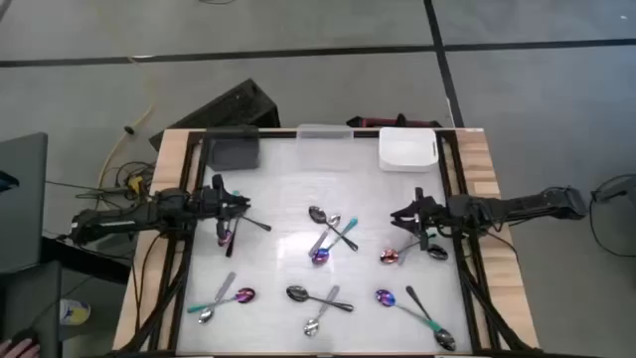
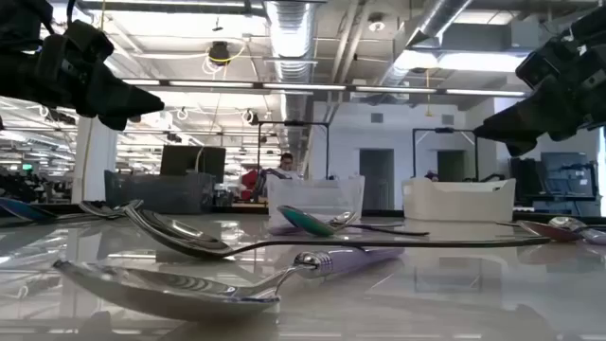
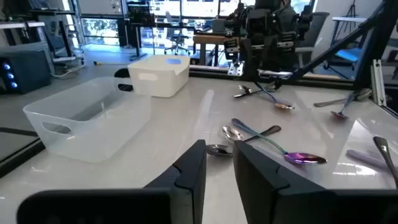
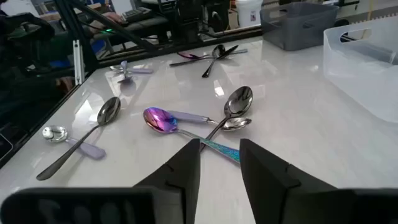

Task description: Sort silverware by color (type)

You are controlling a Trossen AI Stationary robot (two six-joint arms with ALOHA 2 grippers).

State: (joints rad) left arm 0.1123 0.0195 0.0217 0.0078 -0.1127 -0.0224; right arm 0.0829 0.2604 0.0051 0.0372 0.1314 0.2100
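my left hand [image 1: 221, 207] hung above the tabletop [image 1: 288, 189] on its left side, over a dark spoon [image 1: 228, 235] and a second one crossing it. my right hand [image 1: 409, 215] hung above the right side, next to a coppery spoon [image 1: 390, 257] and a silver one [image 1: 435, 253]. both hands had their fingers a little apart with nothing between them.

the spoons lay scattered across the middle and near part of the tabletop, most in crossed pairs: a silver and a purple spoon [image 1: 320, 256] in the centre, a teal-handled purple spoon and a silver one at the near left, a dark and a silver spoon near the middle, and a teal-handled purple-blue spoon [image 1: 385, 296] with a dark one at the near right.

the risk i saw was the crossings. closing on one handle could have caught the spoon lying over it, dragged both, or flipped one off the slick surface. a shallow pinch on a thin handle could also have slipped.

the three bins stood along the far edge: the dark bin [image 1: 232, 149], the clear bin [image 1: 324, 132] and the white bin [image 1: 406, 150]. the clear and white bins looked empty; i could not tell for the dark one.
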